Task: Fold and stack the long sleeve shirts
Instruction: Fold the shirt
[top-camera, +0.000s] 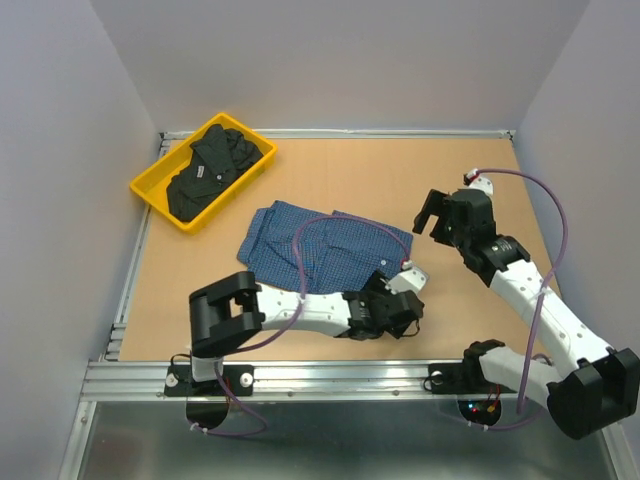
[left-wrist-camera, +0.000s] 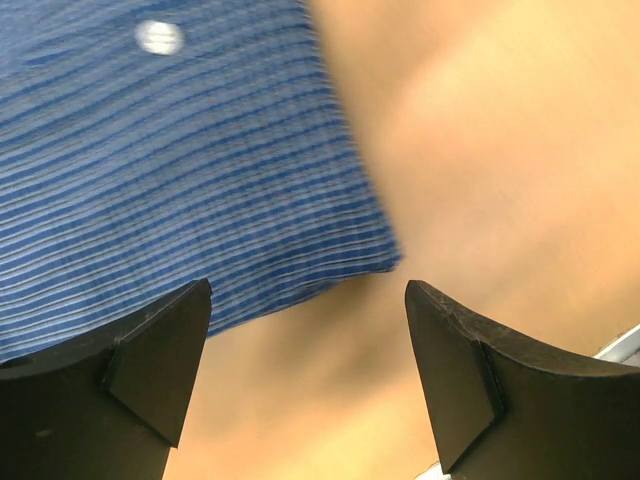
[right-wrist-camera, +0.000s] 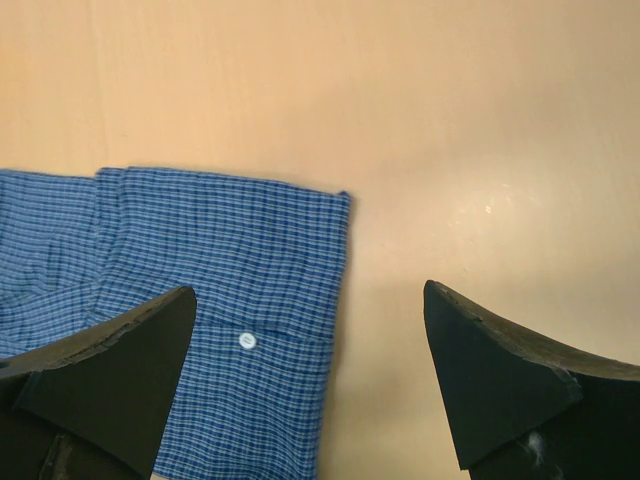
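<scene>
The blue checked shirt (top-camera: 325, 245) lies partly folded in the middle of the table. The black shirt (top-camera: 212, 172) lies bunched in the yellow bin (top-camera: 148, 190) at the back left. My left gripper (top-camera: 398, 305) is open and empty at the shirt's near right corner; its wrist view shows the blue cloth's corner (left-wrist-camera: 200, 170) just ahead of the jaws (left-wrist-camera: 308, 380), blurred. My right gripper (top-camera: 432, 215) is open and empty, hovering just right of the shirt. Its wrist view shows the shirt's hem end with a white button (right-wrist-camera: 245, 341) between the jaws (right-wrist-camera: 310, 385).
The tan tabletop (top-camera: 400, 170) has grey walls on three sides and a metal rail (top-camera: 300, 375) along the near edge. A purple cable (top-camera: 300, 240) from the left arm loops over the blue shirt.
</scene>
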